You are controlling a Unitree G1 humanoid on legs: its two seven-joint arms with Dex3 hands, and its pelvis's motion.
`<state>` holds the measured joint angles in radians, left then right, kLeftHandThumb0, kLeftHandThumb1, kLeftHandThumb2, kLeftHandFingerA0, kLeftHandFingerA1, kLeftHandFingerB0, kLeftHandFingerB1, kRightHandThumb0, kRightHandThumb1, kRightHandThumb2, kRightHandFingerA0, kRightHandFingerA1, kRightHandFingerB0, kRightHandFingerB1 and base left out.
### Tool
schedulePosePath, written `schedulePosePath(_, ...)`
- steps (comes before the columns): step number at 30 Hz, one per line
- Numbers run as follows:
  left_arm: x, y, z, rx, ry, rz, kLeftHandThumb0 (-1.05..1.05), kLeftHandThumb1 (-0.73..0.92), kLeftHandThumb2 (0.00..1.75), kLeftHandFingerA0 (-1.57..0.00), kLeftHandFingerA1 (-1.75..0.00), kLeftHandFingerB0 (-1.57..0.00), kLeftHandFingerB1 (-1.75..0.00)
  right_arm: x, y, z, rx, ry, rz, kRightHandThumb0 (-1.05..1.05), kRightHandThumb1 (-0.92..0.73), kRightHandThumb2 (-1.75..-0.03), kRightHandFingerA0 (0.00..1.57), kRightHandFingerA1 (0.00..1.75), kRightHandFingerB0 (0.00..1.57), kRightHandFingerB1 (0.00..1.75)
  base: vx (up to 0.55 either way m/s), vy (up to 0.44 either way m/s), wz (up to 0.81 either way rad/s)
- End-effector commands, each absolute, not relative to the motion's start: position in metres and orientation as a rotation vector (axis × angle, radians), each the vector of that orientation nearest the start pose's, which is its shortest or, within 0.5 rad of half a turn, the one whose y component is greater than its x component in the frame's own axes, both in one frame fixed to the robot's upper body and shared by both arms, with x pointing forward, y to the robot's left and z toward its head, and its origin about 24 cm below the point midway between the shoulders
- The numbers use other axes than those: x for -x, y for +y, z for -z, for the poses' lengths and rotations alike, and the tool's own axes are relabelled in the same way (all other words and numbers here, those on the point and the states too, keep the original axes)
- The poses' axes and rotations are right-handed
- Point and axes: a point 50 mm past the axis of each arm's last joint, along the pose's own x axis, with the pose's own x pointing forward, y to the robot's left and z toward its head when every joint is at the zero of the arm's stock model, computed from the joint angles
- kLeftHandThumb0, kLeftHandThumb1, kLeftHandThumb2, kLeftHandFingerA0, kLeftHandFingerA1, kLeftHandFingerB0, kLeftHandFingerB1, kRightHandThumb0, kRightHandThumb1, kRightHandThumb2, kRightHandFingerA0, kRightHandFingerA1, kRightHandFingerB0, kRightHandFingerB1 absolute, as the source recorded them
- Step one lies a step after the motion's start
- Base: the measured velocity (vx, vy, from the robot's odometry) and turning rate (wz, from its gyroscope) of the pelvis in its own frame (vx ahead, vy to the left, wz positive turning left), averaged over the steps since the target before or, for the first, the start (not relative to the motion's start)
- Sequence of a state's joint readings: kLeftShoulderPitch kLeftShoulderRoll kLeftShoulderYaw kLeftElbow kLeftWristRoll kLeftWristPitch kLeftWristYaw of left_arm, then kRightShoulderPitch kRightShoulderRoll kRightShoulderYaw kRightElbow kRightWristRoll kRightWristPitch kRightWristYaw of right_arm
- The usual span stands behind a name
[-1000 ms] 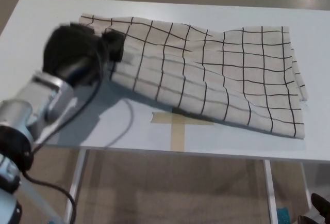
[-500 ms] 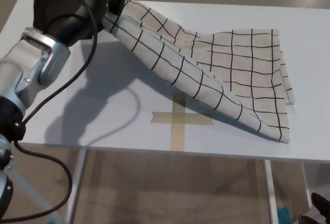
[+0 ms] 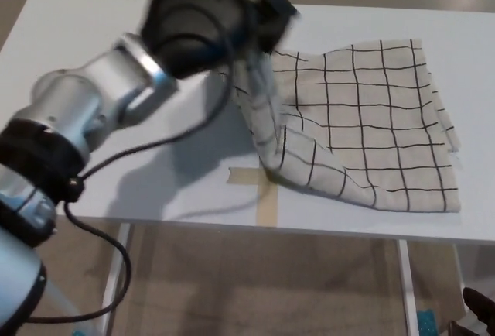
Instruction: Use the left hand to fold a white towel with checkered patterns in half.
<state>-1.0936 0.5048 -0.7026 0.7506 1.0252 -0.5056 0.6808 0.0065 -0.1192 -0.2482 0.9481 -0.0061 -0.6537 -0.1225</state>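
While pinched, towel [image 3: 363, 119] below fingers [image 3: 267, 22] (L hand [image 3: 205, 15]).

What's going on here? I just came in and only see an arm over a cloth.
The robot's left hand is gripping one edge of a white checkered towel and holding it lifted above the white table, over the towel's middle. The rest of the towel lies flat on the table's right side, so the fold is underway but not laid down. The right hand is only partly visible.

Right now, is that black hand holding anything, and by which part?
Yes: the left hand holds the checkered towel by its left edge, lifted over the rest.
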Motion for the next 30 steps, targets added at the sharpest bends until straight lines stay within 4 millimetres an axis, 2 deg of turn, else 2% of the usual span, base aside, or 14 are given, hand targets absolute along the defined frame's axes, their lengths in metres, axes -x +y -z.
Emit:
schedulePosePath(1, -0.341, 0.037, -0.185, -1.494, -1.494, 0.541, -0.28, 0.39, 0.8, -1.25, -1.39, -0.98, -1.18, -0.179, -0.238, 0.084, 0.081, 0.267, 0.403, -0.57, -0.71, -0.62, 0.55, 0.65, 0.57, 0.42, 0.0, 0.0, 0.0)
schedulePosePath(5, -0.329, 0.02, -0.173, -1.479, -1.542, 0.686, -0.32, 0.39, 0.78, -1.24, -1.43, -0.95, -1.22, -0.18, -0.237, 0.082, 0.08, 0.257, 0.407, -0.57, -0.7, -0.62, 0.57, 0.67, 0.58, 0.42, 0.0, 0.0, 0.0)
schedulePosePath(6, -0.327, 0.016, -0.171, -1.475, -1.551, 0.711, -0.32, 0.54, 0.57, -0.89, -1.75, -0.9, -1.3, -0.18, -0.237, 0.082, 0.079, 0.254, 0.407, -0.57, -0.7, -0.62, 0.57, 0.67, 0.59, 0.42, 0.0, 0.0, 0.0)
schedulePosePath(7, -0.321, 0.009, -0.166, -1.464, -1.578, 0.766, -0.34, 0.53, 0.56, -0.88, -1.75, -1.03, -0.93, -0.181, -0.236, 0.082, 0.07, 0.251, 0.406, -0.56, -0.7, -0.62, 0.58, 0.67, 0.6, 0.43, 0.0, 0.0, 0.0)
schedulePosePath(13, -0.302, -0.025, -0.164, -1.428, -1.663, 0.882, -0.34, 0.54, 0.56, -0.86, -1.75, -0.93, -1.26, -0.181, -0.236, 0.081, 0.05, 0.242, 0.414, -0.57, -0.68, -0.61, 0.6, 0.66, 0.66, 0.47, 0.0, 0.0, 0.0)
schedulePosePath(17, -0.3, -0.033, -0.167, -1.414, -1.68, 0.891, -0.33, 0.53, 0.57, -0.9, -1.7, -1.03, -0.97, -0.183, -0.236, 0.08, 0.05, 0.237, 0.409, -0.58, -0.68, -0.61, 0.61, 0.67, 0.67, 0.48, 0.0, 0.0, 0.0)
schedulePosePath(18, -0.296, -0.043, -0.169, -1.396, -1.701, 0.896, -0.41, 0.49, 0.59, -0.91, -1.65, -0.92, -1.33, -0.183, -0.236, 0.079, 0.05, 0.232, 0.402, -0.59, -0.68, -0.61, 0.61, 0.67, 0.67, 0.48, 0.0, 0.0, 0.0)
schedulePosePath(19, -0.294, -0.047, -0.171, -1.391, -1.711, 0.896, -0.38, 0.38, 0.77, -1.21, -1.44, -0.96, -1.26, -0.184, -0.237, 0.079, 0.049, 0.229, 0.401, -0.59, -0.68, -0.61, 0.61, 0.66, 0.68, 0.48, 0.0, 0.0, 0.0)
schedulePosePath(24, -0.283, -0.067, -0.173, -1.353, -1.747, 0.905, -0.4, 0.38, 0.76, -1.22, -1.46, -0.95, -1.28, -0.185, -0.238, 0.077, 0.042, 0.221, 0.4, -0.59, -0.68, -0.61, 0.61, 0.62, 0.68, 0.48, 0.0, 0.0, 0.0)
schedulePosePath(25, -0.281, -0.072, -0.172, -1.34, -1.749, 0.909, -0.41, 0.52, 0.57, -0.88, -1.71, -0.89, -1.41, -0.185, -0.238, 0.076, 0.044, 0.222, 0.397, -0.58, -0.68, -0.61, 0.61, 0.61, 0.68, 0.48, 0.0, 0.0, 0.0)
schedulePosePath(27, -0.279, -0.076, -0.172, -1.319, -1.738, 0.914, -0.33, 0.41, 0.85, -1.22, -1.36, -1.0, -1.05, -0.186, -0.237, 0.076, 0.046, 0.221, 0.392, -0.58, -0.68, -0.61, 0.61, 0.6, 0.68, 0.48, 0.0, 0.0, 0.0)
schedulePosePath(28, -0.279, -0.082, -0.171, -1.352, -1.68, 0.922, -0.47, 0.58, 0.57, -0.6, -0.84, -0.61, -0.52, -0.187, -0.238, 0.076, 0.057, 0.226, 0.385, -0.58, -0.68, -0.61, 0.62, 0.58, 0.69, 0.49, 0.0, 0.0, 0.0)
schedulePosePath(29, -0.282, -0.085, -0.17, -1.432, -1.583, 0.934, -0.68, 0.48, 0.82, -0.06, -0.37, -0.17, -0.43, -0.188, -0.238, 0.076, 0.067, 0.23, 0.384, -0.58, -0.68, -0.61, 0.62, 0.59, 0.69, 0.49, 0.0, 0.0, 0.0)
schedulePosePath(30, -0.284, -0.088, -0.171, -1.494, -1.474, 0.941, -0.89, 0.56, 0.86, 0.0, 0.0, 0.0, -0.05, -0.189, -0.238, 0.075, 0.063, 0.232, 0.385, -0.56, -0.67, -0.61, 0.62, 0.58, 0.7, 0.49, 0.0, 0.0, 0.0)
